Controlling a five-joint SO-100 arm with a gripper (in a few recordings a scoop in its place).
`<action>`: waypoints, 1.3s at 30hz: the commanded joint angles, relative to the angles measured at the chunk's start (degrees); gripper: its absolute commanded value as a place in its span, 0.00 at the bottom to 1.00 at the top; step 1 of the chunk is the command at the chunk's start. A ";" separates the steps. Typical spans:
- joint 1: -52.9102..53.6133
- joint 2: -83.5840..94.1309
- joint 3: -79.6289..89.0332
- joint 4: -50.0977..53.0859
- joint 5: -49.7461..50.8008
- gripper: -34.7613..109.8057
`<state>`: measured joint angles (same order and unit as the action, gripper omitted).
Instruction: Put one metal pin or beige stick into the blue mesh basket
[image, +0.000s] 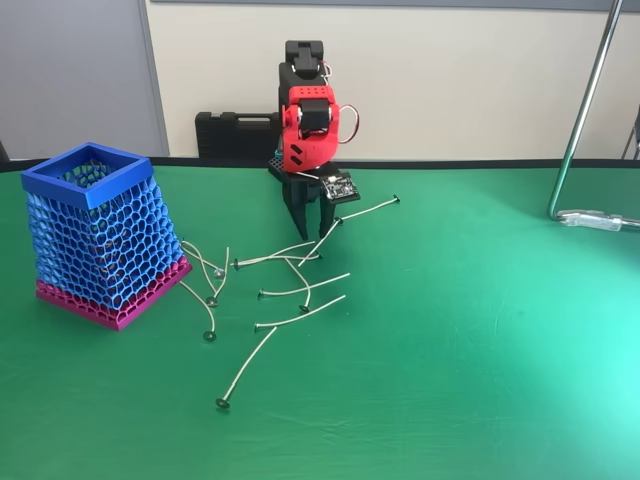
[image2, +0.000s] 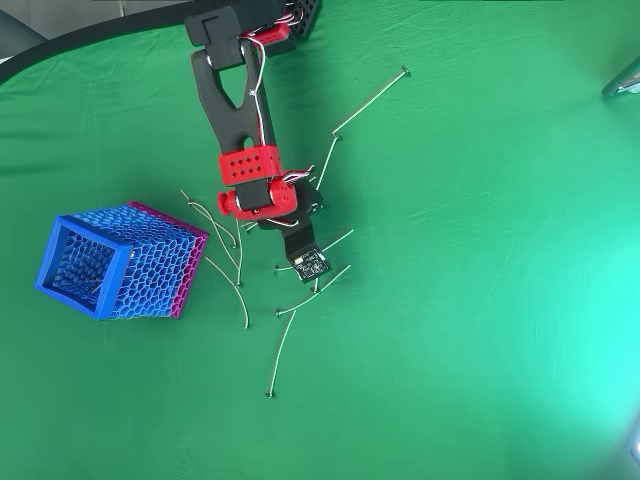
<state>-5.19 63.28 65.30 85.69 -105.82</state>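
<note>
Over on the left of the fixed view stands the blue mesh basket (image: 105, 235), upright on the green tabletop (image: 480, 330) with its open square rim facing up; nothing I can make out sits inside it. Moving right, a loose scatter of thin metal pins (image: 300, 292) lies flat between the basket and the arm, most with their long axes running roughly left to right across the view, a few crossing one another. Right of that, the gripper (image: 305, 215) points straight down over the far edge of the scatter, its dark jaws spread a little and, as far as I can see, holding nothing. One longer pin (image: 365, 212) angles away just beside the fingertips to the right. To my eye the nearest pins lie directly under and just forward of the gripper, and the basket is well off to the left in the fixed view.
</note>
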 joint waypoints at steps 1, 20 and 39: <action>-0.26 -0.18 -2.46 0.09 -0.70 0.36; -1.76 -4.75 -4.48 0.09 -0.26 0.35; -1.93 -9.05 -7.21 0.09 0.00 0.35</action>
<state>-6.50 53.88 60.29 85.43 -105.82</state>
